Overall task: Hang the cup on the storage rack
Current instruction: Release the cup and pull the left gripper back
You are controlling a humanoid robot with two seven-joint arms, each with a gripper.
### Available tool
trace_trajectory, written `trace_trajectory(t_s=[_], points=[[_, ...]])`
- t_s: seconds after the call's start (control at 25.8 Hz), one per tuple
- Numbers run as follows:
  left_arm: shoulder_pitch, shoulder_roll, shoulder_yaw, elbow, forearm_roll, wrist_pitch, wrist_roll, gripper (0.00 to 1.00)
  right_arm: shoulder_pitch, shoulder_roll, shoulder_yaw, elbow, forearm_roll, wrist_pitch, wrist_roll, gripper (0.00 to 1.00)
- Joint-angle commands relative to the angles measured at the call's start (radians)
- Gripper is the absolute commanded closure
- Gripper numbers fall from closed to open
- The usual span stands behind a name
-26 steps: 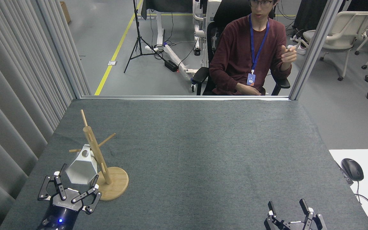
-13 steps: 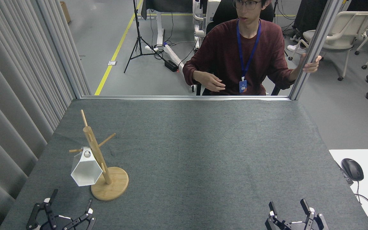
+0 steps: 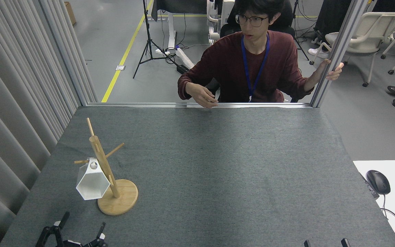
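Observation:
The white faceted cup [image 3: 92, 181] hangs by its handle from a left-pointing peg of the wooden storage rack [image 3: 105, 168], rim tilted down toward me, off the table. The rack stands on its round disc base [image 3: 122, 202] at the table's near left. My left gripper [image 3: 77, 231] sits at the bottom edge below the cup, apart from it, fingers spread open and holding nothing. Only two dark fingertips [image 3: 345, 242] of my right gripper [image 3: 326, 243] show at the bottom right edge, standing apart.
A grey felt table [image 3: 218, 164] is bounded by a curtain wall on the left. A person [image 3: 252, 65] sits behind the far edge, one hand over the rim and one on the metal post [image 3: 334, 55]. A computer mouse [image 3: 378, 181] lies on a white surface at right.
My left gripper let go of the cup and drew back toward the bottom edge; the cup now hangs on the peg. My right gripper drew back. The person leaned toward the table.

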State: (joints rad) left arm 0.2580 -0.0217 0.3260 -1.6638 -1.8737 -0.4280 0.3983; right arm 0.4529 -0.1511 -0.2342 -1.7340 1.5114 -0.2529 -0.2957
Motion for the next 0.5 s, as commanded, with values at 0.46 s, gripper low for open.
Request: trace_trajectory(t_s=[0.46], points=[[0.063,0.034,-0.001,0.027,0.36,0.038,-0.199,0.01,0.044,0.031,-0.047,-0.035,0.0,0.012,-0.022,0.02]])
